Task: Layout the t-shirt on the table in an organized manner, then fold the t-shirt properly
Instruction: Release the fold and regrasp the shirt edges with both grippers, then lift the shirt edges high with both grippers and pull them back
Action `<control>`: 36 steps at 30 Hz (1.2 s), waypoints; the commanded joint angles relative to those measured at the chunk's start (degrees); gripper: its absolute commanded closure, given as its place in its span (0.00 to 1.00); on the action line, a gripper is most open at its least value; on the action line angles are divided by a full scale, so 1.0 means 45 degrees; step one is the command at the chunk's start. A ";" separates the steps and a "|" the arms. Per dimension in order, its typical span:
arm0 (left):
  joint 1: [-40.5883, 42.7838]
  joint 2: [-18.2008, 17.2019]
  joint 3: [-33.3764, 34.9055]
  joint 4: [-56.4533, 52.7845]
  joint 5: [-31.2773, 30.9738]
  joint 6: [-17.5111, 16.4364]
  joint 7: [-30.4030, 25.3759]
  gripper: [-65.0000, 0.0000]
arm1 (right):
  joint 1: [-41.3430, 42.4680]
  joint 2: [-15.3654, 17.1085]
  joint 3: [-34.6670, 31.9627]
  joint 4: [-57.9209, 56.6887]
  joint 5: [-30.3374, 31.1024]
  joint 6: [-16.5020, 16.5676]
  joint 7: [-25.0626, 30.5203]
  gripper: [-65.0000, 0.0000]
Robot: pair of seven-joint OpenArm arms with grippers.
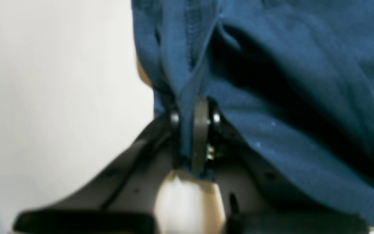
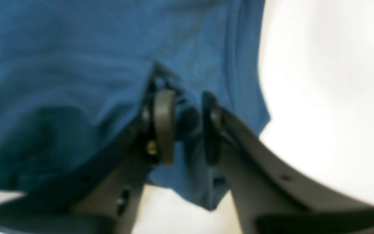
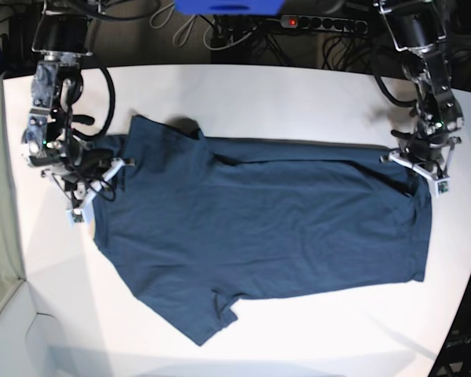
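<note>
The dark navy t-shirt [image 3: 259, 212] lies spread over the white table [image 3: 298, 94], sleeves toward the view's left and hem toward the right. My left gripper [image 3: 418, 166], on the right of the base view, is at the shirt's far right corner. In the left wrist view my left gripper [image 1: 195, 110] is shut on a fold of the t-shirt [image 1: 287, 65]. My right gripper [image 3: 102, 174] is at the shirt's left edge. In the right wrist view my right gripper [image 2: 187, 110] has its jaws apart, with nothing between them.
Cables and a power strip [image 3: 322, 23] run along the table's back edge. The table's edge curves away at the lower right [image 3: 455, 314]. White tabletop shows in front of the shirt [image 3: 337, 330] and behind it.
</note>
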 commanded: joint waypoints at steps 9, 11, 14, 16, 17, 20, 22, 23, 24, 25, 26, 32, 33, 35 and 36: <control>0.0029 0.0003 0.0007 -0.0038 0.0212 0.0072 0.0611 1.00 | -0.1505 0.0082 0.0015 0.2038 0.0107 0.0010 -0.0038 0.51; 0.0029 0.0003 0.0007 -0.0038 0.0212 0.0072 0.0631 1.00 | -0.1778 0.0082 0.0035 0.1921 0.0087 0.0010 0.0314 0.50; 0.0029 0.0003 0.0007 -0.0058 0.0212 0.0072 0.0728 1.00 | -0.1935 0.0141 0.0054 0.1726 0.0048 0.0010 0.0528 0.50; 0.0029 0.0003 0.0007 -0.0058 0.0212 0.0072 0.0728 1.00 | -0.1954 0.0160 0.0054 0.1550 0.0048 0.0010 0.0548 0.50; 0.0029 0.0003 0.0007 -0.0058 0.0212 0.0072 0.0728 1.00 | -0.1974 0.0277 0.0074 0.1413 0.0048 0.0010 0.0548 0.50; 0.0029 0.0003 0.0007 -0.0058 0.0212 0.0072 0.0728 1.00 | -0.1974 0.0375 0.0074 0.1081 0.0068 0.0010 0.0548 0.50; 0.0029 0.0003 0.0007 -0.0058 0.0212 0.0072 0.0728 1.00 | -0.1974 0.0414 0.0074 0.0944 0.0087 0.0010 0.0567 0.51; 0.0029 0.0003 0.0007 -0.0058 0.0212 0.0072 0.0748 1.00 | -0.1993 0.0414 0.0074 0.0925 0.0068 0.0010 0.0567 0.51; 0.0029 0.0003 0.0007 -0.0058 0.0232 0.0072 0.0748 1.00 | -0.2032 0.0414 0.0074 0.0925 0.0068 0.0010 0.0567 0.51; 0.0049 0.0003 0.0007 -0.0058 0.0232 0.0072 0.0748 1.00 | -0.2110 0.0434 0.0074 0.0925 0.0068 0.0010 0.0567 0.51; 0.0049 0.0003 0.0007 -0.0058 0.0232 0.0072 0.0748 1.00 | -0.2169 0.0434 0.0074 0.0964 0.0068 0.0010 0.0587 0.51; 0.0068 -0.0036 0.0007 -0.0058 0.0232 0.0072 0.0748 1.00 | -0.2677 0.0590 0.0074 0.0788 0.0068 0.0010 0.1290 0.51; 0.0088 -0.0056 0.0007 -0.0058 0.0232 0.0072 0.0748 1.00 | -0.2755 0.0590 0.0074 0.0788 0.0048 0.0010 0.1427 0.51; 0.0088 -0.0056 0.0007 -0.0058 0.0232 0.0111 0.0748 1.00 | -0.2950 0.0629 0.0074 0.0788 0.0048 0.0010 0.1603 0.51; 0.0088 -0.0056 0.0007 -0.0058 0.0232 0.0150 0.0748 1.00 | -0.2989 0.0707 0.0074 0.0788 0.0048 0.0010 0.1701 0.51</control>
